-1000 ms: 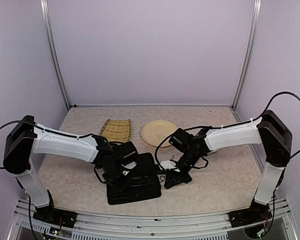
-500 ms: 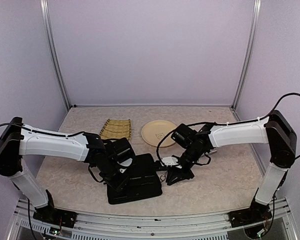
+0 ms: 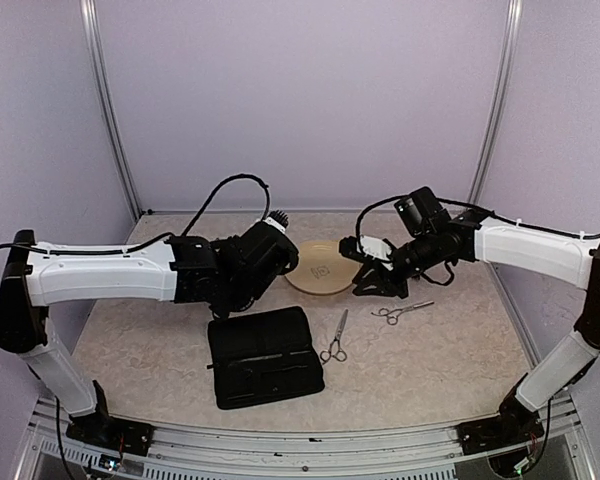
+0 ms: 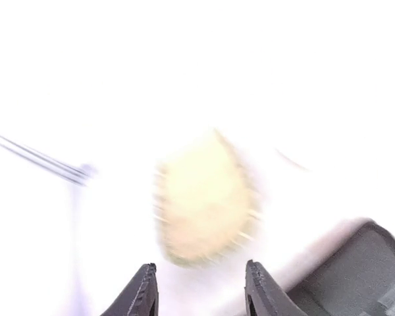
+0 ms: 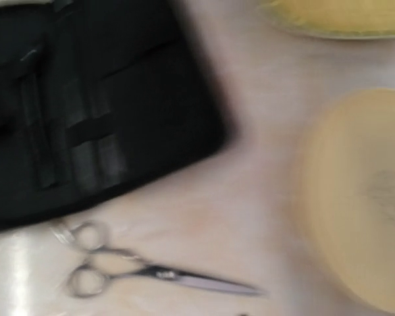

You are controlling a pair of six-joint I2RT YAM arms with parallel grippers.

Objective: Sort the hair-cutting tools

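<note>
The view is blurred. A dark speck (image 5: 243,315) at the bottom edge may be a tip of the fingers; whether they are open or closed cannot be told. Just ahead of it and to the left, silver scissors (image 5: 151,271) lie flat on the pale surface (image 5: 237,191), rings to the left, blades together and pointing right. Farther ahead on the left sits the open black case (image 5: 99,99), its near edge just beside the rings. Ahead on the right is a round yellow plate (image 5: 362,197), and beyond it the edge of a yellow tray (image 5: 336,13).

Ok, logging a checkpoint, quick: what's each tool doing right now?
Left tool: open, nothing between its fingers.
Right tool: open or closed cannot be told, nothing between its fingers.
</note>
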